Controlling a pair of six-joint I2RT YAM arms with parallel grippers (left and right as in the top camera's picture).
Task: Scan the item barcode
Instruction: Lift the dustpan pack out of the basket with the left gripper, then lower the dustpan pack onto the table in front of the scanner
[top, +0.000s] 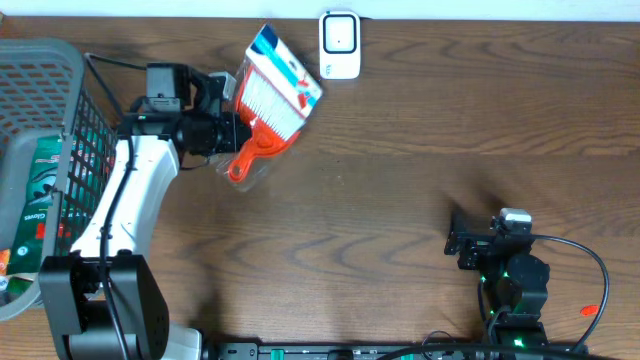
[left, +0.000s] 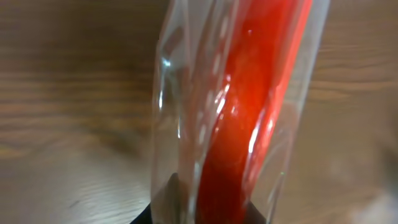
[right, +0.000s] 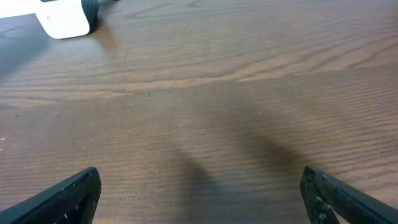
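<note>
The item is a red brush and dustpan set in clear plastic wrap (top: 272, 95) with a blue and white card at its top. It is held above the table at the back left, tilted. My left gripper (top: 232, 135) is shut on its red handle end. In the left wrist view the red handle (left: 249, 112) fills the frame inside glossy wrap, pinched between the dark fingers of the left gripper (left: 208, 214). A white barcode scanner (top: 340, 45) stands at the back edge, just right of the item. My right gripper (top: 462, 243) rests open and empty at the front right.
A grey mesh basket (top: 40, 80) with packaged goods inside stands at the far left, beside the left arm. In the right wrist view the scanner (right: 62, 15) shows at the top left, beyond bare wood in front of the open right gripper (right: 199, 199).
</note>
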